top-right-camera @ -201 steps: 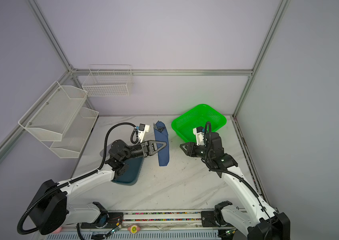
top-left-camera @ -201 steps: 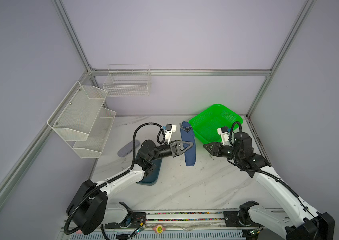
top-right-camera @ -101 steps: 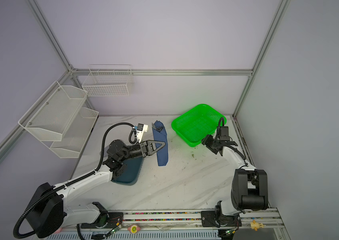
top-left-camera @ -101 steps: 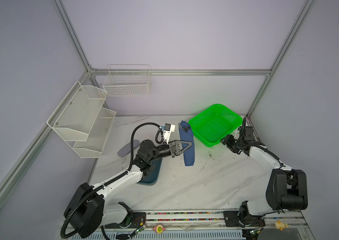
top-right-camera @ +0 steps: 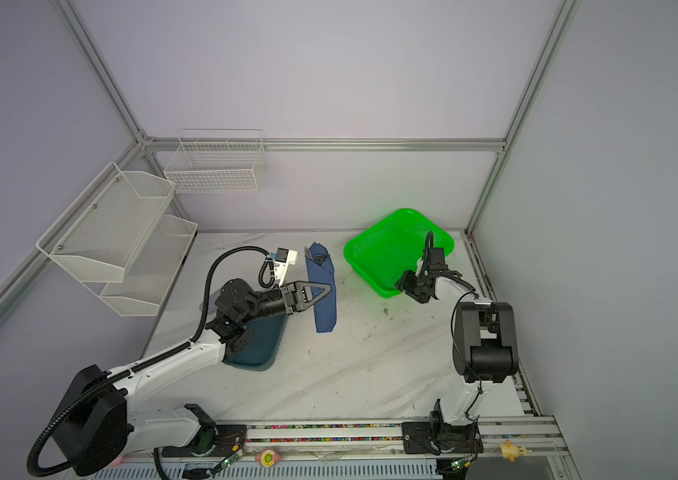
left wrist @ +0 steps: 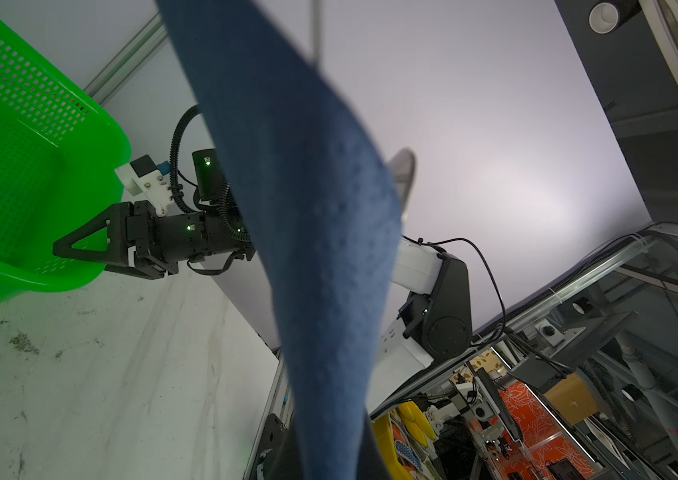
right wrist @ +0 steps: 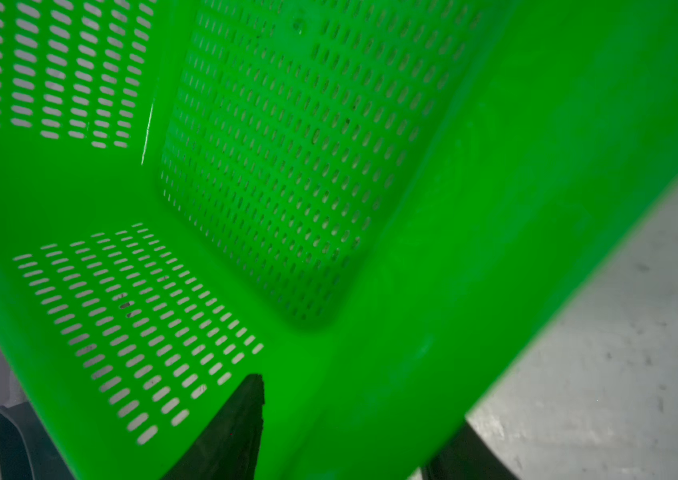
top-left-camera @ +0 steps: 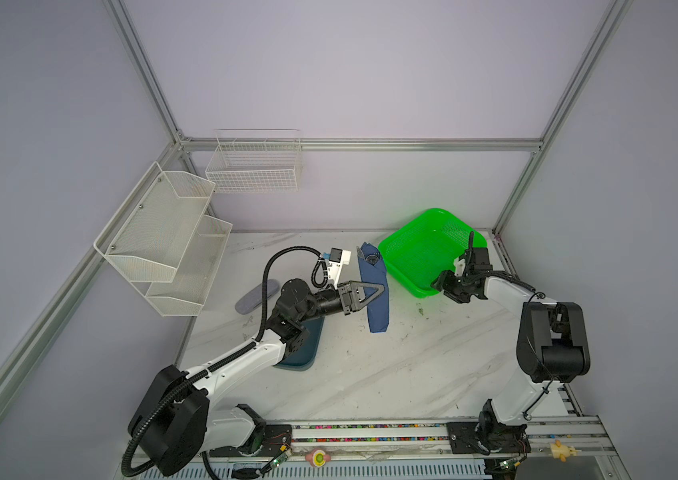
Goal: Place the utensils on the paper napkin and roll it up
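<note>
Navy, faintly dimpled paper napkin (top-left-camera: pixel 372 270) is sitting as a long tapered roll in the left gripper (top-left-camera: pixel 383 289), whose fingers are clenching its middle, just beside the basket. Shiny metal utensils (top-left-camera: pixel 359 252) are poking from its far end. Over the marbled white tabletop (top-left-camera: pixel 370 374), the right gripper (top-left-camera: pixel 437 286) is straddling the wall of the glossy, slot-perforated green plastic basket (top-left-camera: pixel 416 253) with its fingers (right wrist: pixel 237 415); I cannot tell whether they are squeezing it.

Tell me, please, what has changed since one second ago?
The right arm folded back toward its base; the right claw shifted slightly rightward and now straddles the near rim of the green basket. The left claw stayed shut on the rolled napkin; basket and napkin did not move.
</note>
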